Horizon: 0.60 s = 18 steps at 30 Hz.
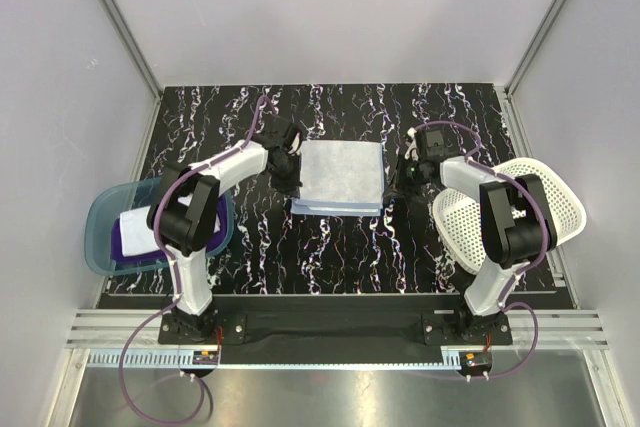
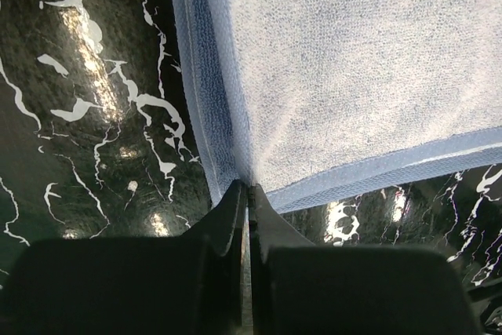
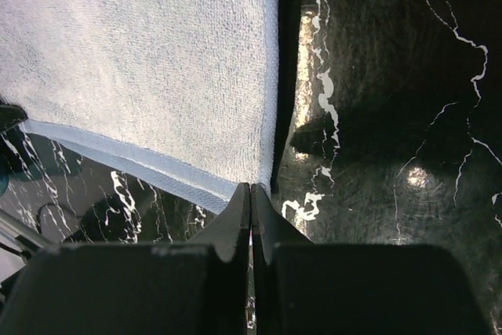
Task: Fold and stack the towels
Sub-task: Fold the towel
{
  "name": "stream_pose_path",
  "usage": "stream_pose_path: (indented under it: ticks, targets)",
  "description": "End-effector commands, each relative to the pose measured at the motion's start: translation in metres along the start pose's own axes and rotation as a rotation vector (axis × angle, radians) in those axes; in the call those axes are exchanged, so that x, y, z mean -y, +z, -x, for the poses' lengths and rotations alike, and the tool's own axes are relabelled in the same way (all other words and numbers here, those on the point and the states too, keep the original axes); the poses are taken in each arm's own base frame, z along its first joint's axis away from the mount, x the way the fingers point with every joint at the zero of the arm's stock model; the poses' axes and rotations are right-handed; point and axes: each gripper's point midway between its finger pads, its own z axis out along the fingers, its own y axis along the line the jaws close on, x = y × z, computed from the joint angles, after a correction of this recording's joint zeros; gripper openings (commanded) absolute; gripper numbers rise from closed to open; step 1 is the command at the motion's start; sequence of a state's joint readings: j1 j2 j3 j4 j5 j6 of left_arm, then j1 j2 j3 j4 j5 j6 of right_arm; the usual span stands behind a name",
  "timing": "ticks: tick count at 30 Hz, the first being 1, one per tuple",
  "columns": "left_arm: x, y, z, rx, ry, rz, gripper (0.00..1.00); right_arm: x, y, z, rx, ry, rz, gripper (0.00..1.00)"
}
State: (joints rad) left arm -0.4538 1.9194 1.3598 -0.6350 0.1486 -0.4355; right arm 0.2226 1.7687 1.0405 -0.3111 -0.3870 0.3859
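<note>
Lying flat, the blue towel (image 2: 353, 60) is pinched at two corners by the left gripper (image 2: 248, 194) and the right gripper (image 3: 251, 194), jaws clamped on it, evidently for folding.

Robot lab booth — white panel walls (image 1: 300, 7), aluminium framing (image 1: 119, 22).

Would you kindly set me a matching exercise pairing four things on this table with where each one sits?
Things:
1 light blue towel
2 purple towel
3 white basket
4 teal tub

Places:
A right side of the table
B inside the tub
C left side of the table
D centre of the table

Pairs: 1-D, 2-B, 3-A, 4-C
</note>
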Motion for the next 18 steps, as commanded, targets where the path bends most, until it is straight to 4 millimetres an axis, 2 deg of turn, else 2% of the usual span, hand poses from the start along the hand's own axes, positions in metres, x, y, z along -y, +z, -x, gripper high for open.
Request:
stream_pose_path:
  ticks: [1,5,6,10,11,12,18]
  targets:
    - [0.013,-0.031,0.021,0.077,0.018,-0.016,0.00,-0.028,-0.023,0.019,0.049,-0.031,0.063,0.00]
    - [0.019,-0.041,0.017,0.043,0.010,-0.038,0.00,-0.035,-0.027,0.013,0.035,-0.022,0.083,0.00]
    - [0.022,-0.041,0.015,0.035,0.015,-0.051,0.00,-0.031,-0.025,0.010,0.035,-0.015,0.067,0.00]
    - [0.014,-0.025,0.002,-0.026,0.018,-0.037,0.00,-0.015,-0.017,0.005,0.051,0.015,-0.002,0.13]
    - [0.013,-0.021,0.002,-0.017,0.020,-0.038,0.00,-0.014,-0.013,0.002,0.037,0.017,-0.004,0.21]
    - [0.008,-0.017,-0.006,-0.032,0.014,-0.029,0.00,-0.014,-0.011,0.002,0.039,0.013,-0.008,0.23]
    - [0.000,-0.010,-0.011,-0.021,0.016,-0.009,0.00,-0.012,0.006,-0.008,0.013,-0.003,-0.046,0.36]
